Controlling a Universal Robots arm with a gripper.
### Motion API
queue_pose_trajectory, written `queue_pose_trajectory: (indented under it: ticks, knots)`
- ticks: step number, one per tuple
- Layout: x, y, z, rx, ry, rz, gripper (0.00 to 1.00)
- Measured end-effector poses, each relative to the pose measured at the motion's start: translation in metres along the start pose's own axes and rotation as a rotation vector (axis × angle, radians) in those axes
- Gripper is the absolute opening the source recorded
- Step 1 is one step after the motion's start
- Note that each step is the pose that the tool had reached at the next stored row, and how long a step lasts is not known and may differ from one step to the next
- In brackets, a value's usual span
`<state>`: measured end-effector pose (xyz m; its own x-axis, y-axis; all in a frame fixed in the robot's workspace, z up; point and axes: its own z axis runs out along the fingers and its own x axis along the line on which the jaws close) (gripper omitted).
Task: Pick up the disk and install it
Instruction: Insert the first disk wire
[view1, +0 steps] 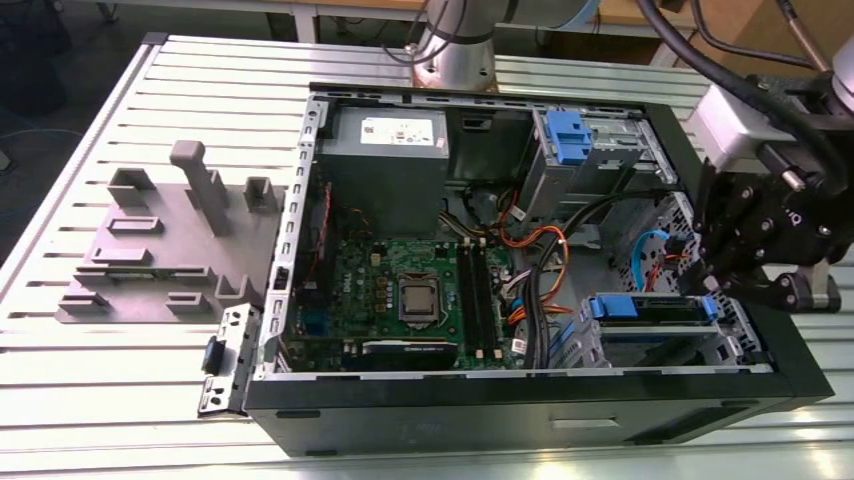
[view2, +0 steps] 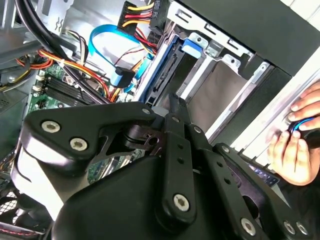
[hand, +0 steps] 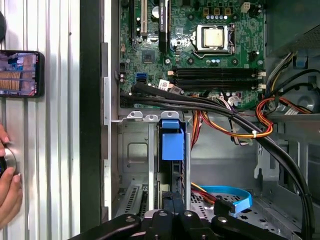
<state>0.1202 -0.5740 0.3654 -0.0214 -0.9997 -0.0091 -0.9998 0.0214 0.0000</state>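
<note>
Disk (hand: 171, 142), in its blue carrier, stands on edge inside the drive bay (hand: 134, 150) of the open computer case (view1: 534, 410). It sits between the bay's metal rails, with its blue tab toward the motherboard (hand: 200, 45). The claw (hand: 172, 202) is at the disk's opposite end, at or just beside its edge. Whether the claw is wide, narrow or gripping cannot be told.

Judged step: installation, late stage. Pick-up appears complete. Any further seating calls for travel straight along the rails, without tilt.

Clearances:
- The case wall (hand: 90, 125) runs close along one side of the bay.
- Black cables (hand: 210, 105) cross just past the tab.
- A blue data cable (hand: 227, 192) lies beside the claw.
- A person's hand (hand: 9, 182) rests on the table (hand: 55, 150) outside the case.
</note>
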Motion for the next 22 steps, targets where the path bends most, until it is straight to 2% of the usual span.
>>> queue_pose_trajectory:
  ticks: [3,6,8,14,17,19,22]
  knots:
    - [-0.0011,0.0,-0.0037,0.0,0.0008,0.0,0.11]
    - [-0.0037,-0.0024,-0.004,-0.0001,0.006,0.0,0.11]
    - [-0.0055,-0.0054,-0.004,-0.0003,0.0071,0.0,0.11]
    - [-0.0114,-0.0141,-0.0038,-0.0004,0.0073,0.0,0.11]
    - [-0.0133,-0.0166,-0.0037,-0.0004,0.0072,-0.002,0.11]
    - [-0.0134,-0.0166,-0.0037,-0.0005,0.0074,-0.015,0.11]
    - [-0.0134,-0.0166,-0.0036,-0.0008,0.0073,-0.062,0.11]
